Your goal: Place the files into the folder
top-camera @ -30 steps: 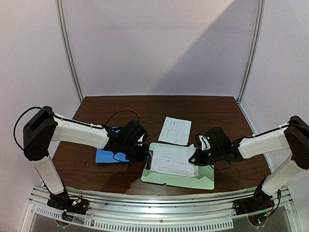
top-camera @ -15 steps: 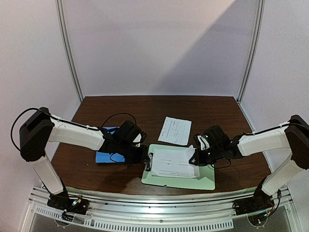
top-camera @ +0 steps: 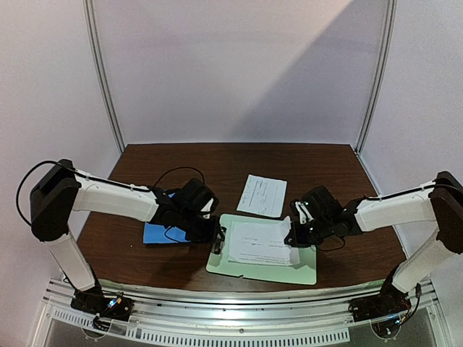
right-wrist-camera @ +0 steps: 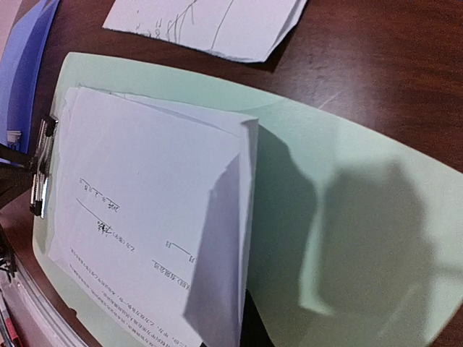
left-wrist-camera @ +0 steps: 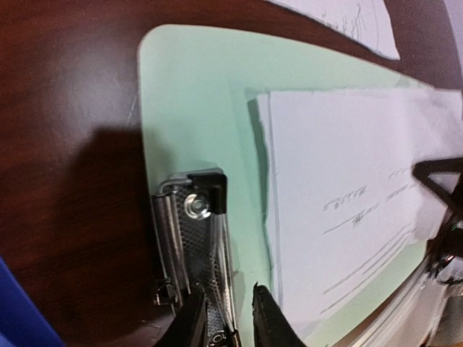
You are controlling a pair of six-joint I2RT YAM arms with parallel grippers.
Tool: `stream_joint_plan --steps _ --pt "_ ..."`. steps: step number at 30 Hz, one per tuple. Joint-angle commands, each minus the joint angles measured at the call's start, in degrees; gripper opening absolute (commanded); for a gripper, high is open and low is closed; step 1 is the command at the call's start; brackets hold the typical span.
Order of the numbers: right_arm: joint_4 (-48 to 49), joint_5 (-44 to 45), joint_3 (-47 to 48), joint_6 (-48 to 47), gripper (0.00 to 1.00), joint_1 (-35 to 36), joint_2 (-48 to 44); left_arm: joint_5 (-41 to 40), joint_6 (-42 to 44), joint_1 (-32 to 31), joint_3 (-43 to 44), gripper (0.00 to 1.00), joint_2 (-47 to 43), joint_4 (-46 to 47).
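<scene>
Risking a crease by tugging the folded sheet (top-camera: 260,243) pinched in right gripper (top-camera: 291,237); left gripper (left-wrist-camera: 228,314) slightly parted at clipboard clip (left-wrist-camera: 194,238).

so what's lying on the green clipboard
A white sheet, its right edge curled up, free of the metal clip. A second sheet lies beneath it.

High rear camera; close wrist cameras share files (left-wrist-camera: 347,181).

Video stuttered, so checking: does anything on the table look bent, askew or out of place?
The sheet on the green clipboard is buckled: its edge folds upward where the right gripper pinches it. Its opposite edge lies beside the metal clip, not under it.
</scene>
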Motion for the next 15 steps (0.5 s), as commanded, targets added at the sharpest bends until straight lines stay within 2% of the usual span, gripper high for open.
stream_joint_plan --steps 1,5,12,15 --pt "-6.97 6.38 0.37 -1.01 0.00 0.34 -4.96 -6.91 2.31 -0.94 2.97 0.36 1.67 -8.58" --pt "-7.37 4.79 0.33 -1.53 0.00 0.37 -7.05 -10.79 2.78 -2.45 6.02 0.46 3.08 -11.68" --pt "-4.77 1.06 0.68 -0.93 0.00 0.34 -5.36 -17.83 3.74 -5.22 12.25 0.54 5.29 -18.73" --pt "-4.24 0.75 0.68 -0.75 0.00 0.39 -4.63 -20.64 3.96 -5.35 13.52 0.54 5.44 -22.19"
